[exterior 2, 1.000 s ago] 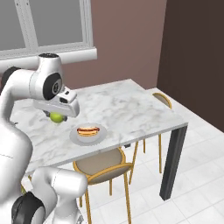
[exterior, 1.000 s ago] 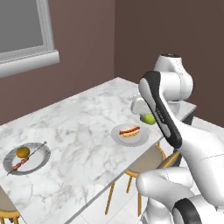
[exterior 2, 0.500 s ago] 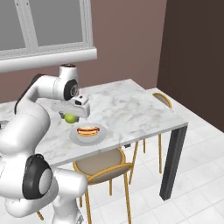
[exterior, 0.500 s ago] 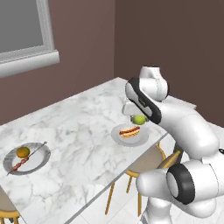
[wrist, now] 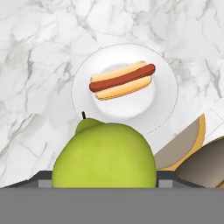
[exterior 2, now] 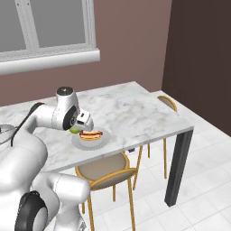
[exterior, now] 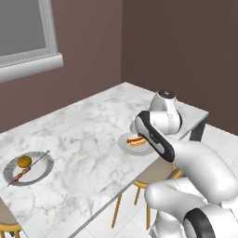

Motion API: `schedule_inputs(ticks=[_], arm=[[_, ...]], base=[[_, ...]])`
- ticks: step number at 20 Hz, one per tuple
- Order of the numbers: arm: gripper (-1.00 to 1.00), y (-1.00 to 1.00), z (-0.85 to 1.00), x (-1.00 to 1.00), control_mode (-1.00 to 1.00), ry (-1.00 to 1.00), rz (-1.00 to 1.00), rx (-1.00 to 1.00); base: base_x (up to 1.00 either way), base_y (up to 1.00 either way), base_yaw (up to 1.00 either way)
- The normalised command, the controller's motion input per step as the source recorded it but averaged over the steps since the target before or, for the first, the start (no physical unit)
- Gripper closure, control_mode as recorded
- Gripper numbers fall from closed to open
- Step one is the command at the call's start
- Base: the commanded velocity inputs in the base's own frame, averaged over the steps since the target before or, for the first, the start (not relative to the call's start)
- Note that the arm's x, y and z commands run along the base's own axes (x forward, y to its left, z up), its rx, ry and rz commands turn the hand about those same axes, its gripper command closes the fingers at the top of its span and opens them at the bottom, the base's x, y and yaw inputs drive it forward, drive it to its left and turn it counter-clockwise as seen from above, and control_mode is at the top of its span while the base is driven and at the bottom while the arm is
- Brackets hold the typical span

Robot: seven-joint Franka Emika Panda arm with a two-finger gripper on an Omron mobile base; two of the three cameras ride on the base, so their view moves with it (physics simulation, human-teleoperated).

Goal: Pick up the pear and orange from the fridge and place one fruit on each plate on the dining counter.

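The room has dull mauve-brown walls, a darker brown wall at the far right, a grey-framed window (exterior 2: 45, 27) with a pale sill, and a white tiled floor (exterior 2: 198, 194). The dining counter (exterior: 88, 135) is a white slab with grey veins on dark legs; round stools (exterior 2: 106, 171) with gold legs and brown seats are tucked under its near edge. No brand, label or writing can be read on anything.

The gripper (exterior 2: 77, 127) hangs just above the counter's near edge, and the pear (wrist: 104, 159) sits clamped between its jaws, bright yellow-green with a short dark stem. In the hand view the fruit fills the lower middle, its stem end over the nearer rim of the plate (wrist: 166, 87) just ahead of the gripper. That pale plate carries a hot dog (wrist: 122, 81), a red sausage in a yellow bun, lying across its middle. In the right base view the pear shows as a green sliver at the gripper, right beside this plate.

Well away from the gripper, toward the counter's other end, a second plate (exterior: 42, 173) holds a thin skewer (exterior: 29, 169) and the orange (exterior: 24, 161), resting against the skewer.
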Motion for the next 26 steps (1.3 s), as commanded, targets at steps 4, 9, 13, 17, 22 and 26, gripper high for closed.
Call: schedule_inputs(ticks=[4, 9, 13, 17, 22, 26], arm=[[1.00, 0.00, 0.00, 0.35, -1.00, 0.07, 0.00, 0.00], [1.00, -0.06, -0.21, 0.11, -1.00, 0.16, 0.00, 0.00], [1.00, -0.09, -0.40, 0.07, -1.00, 0.11, 0.00, 0.00], [1.00, 0.00, -0.27, 0.00, -1.00, 0.01, 0.00, 0.00], [1.00, 0.00, -0.35, 0.00, -1.00, 0.00, 0.00, -0.01], [1.00, 0.00, -0.20, 0.11, -1.00, 0.00, 0.00, -0.05]], base=[[0.00, 0.00, 0.00], [0.00, 0.00, 0.00], [0.00, 0.00, 0.00], [0.00, 0.00, 0.00], [0.00, 0.00, 0.00], [0.00, 0.00, 0.00]])
